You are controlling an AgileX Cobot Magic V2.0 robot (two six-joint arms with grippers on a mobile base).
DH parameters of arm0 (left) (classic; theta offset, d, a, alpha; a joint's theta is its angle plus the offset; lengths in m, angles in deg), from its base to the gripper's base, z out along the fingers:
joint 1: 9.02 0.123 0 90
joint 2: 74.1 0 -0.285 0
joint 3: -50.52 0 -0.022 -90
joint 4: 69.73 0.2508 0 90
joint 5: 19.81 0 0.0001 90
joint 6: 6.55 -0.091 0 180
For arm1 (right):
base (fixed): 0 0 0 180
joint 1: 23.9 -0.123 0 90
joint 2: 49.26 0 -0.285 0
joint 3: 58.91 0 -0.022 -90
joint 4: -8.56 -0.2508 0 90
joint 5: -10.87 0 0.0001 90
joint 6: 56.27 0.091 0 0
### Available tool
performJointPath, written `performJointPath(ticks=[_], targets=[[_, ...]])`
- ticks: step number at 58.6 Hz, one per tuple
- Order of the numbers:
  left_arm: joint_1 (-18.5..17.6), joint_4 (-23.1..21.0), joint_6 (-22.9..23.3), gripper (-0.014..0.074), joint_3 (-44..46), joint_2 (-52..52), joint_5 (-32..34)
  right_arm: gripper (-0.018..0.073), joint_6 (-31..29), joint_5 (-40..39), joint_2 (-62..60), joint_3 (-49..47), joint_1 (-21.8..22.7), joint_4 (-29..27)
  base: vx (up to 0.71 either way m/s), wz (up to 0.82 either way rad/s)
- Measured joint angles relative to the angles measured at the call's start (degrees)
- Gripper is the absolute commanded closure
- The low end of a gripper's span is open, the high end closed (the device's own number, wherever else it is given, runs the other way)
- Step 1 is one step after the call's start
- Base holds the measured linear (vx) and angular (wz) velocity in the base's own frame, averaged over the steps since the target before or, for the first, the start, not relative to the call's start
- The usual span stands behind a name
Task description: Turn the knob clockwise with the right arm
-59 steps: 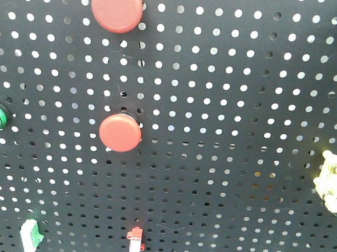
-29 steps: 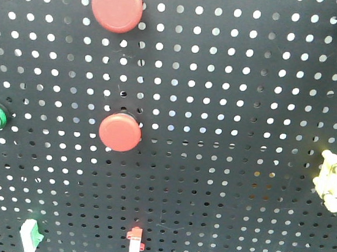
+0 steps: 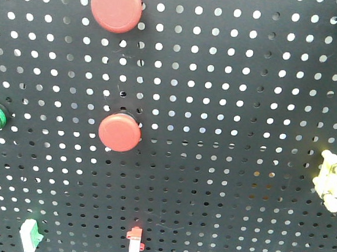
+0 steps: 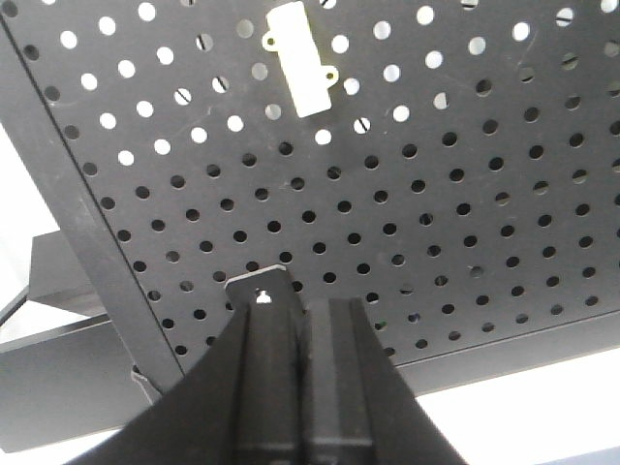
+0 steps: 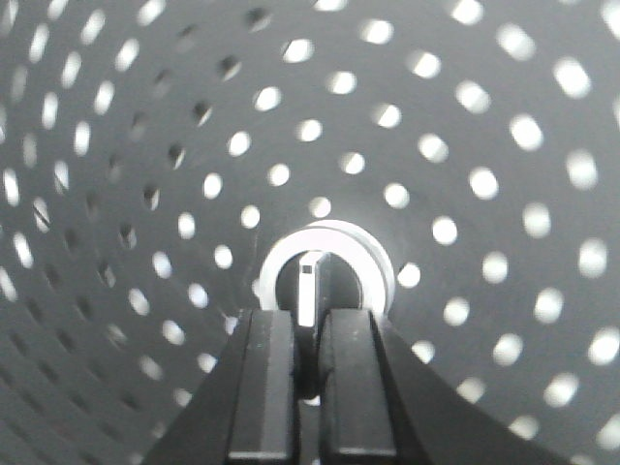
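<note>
Since the right gripper [image 5: 308, 334] sits on the part, step: the twist itself; the tab reads near vertical in the wrist view, so I judge the turn not yet made.
knob location: knob [image 5: 313, 279] is on the pegboard [image 5: 504, 116] face, dead ahead of the right wrist camera, inside a silver collar [image 5: 334, 235]; can't pick it out in the front view.
right fingers: clamped on the knob's flat tab, one finger [image 5: 260, 387] on each side, tab running down into the slit between them; firm contact is a judgement.
left gripper [image 4: 302, 325]: fingers pressed together with nothing between them, near the pegboard's lower edge; whether it touches the board isn't clear.
how to do it well: roll the wrist about the knob's own axis, square to the pegboard; hold the squeeze constant; no push into the pegboard, no sideways drag.
direction: clockwise as seen facing the pegboard front.
risk: grip is on a thin tab, so an off-axis roll could pry it or let it slip out.
not task: red push button [image 3: 119, 132] at mid pegboard and a larger one [image 3: 116, 6] at the pegboard top.
</note>
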Motion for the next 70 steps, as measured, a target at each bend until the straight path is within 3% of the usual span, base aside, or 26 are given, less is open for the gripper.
performJointPath(ticks=[34,50,61,70], targets=[[0.0,0.0,0.0,0.0603,0.0,0.0,0.0,0.0567,45.5,-0.6,1.0,-0.5,0.0,-1.6,0.00,0.00],[0.0,0.0,0.0,0.0603,0.0,0.0,0.0,0.0566,67.4,-1.1,1.3,-0.5,-0.1,0.4,0.00,0.00],[0.0,0.0,0.0,0.0603,0.0,0.0,0.0,0.0522,72.3,-1.1,1.3,-0.4,-0.5,2.6,0.00,0.00],[0.0,0.0,0.0,0.0603,0.0,0.0,0.0,0.0381,72.9,-1.2,1.3,-0.3,-0.5,2.9,0.00,0.00]])
